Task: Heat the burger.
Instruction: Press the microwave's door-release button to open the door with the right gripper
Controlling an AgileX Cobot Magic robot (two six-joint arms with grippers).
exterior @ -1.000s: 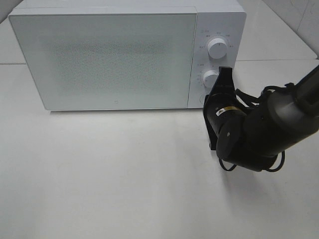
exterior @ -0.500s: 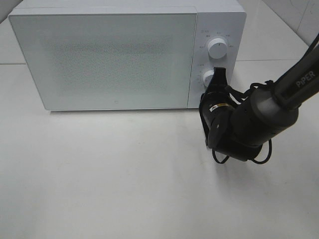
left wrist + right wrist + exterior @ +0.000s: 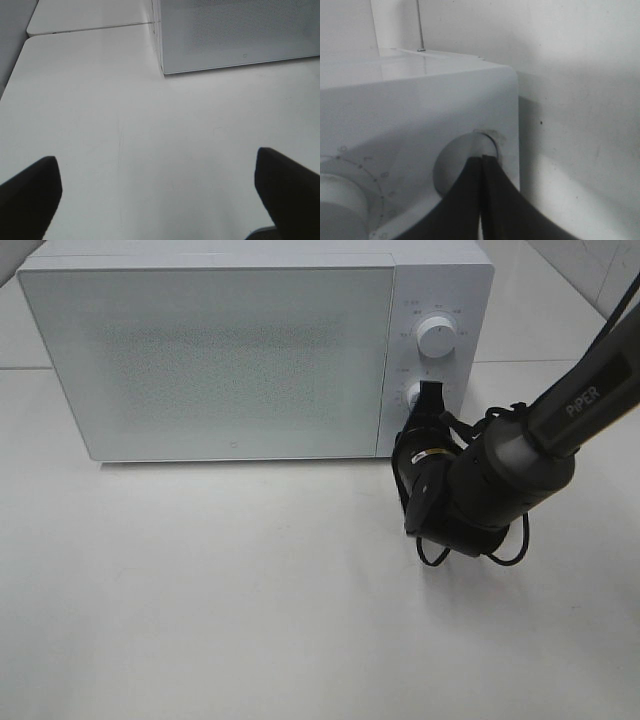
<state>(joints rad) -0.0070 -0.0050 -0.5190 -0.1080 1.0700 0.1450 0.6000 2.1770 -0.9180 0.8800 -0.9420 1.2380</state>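
Note:
The burger is out of view in all views. A white microwave stands at the back of the table with its door shut. My right gripper is turned on edge and points at the bottom of the control panel. In the right wrist view its fingers are pressed together, and the right gripper has its tips on a round button near the panel's lower corner. My left gripper is open and empty over bare table, off the microwave's front left corner.
Two round knobs, an upper and a lower, sit on the control panel above the button. The lower knob's edge also shows in the right wrist view. The white table spreads in front of the microwave.
My right gripper has moved left and in towards the microwave's control panel, until its shut tips rest on the round button. The microwave door stays shut.

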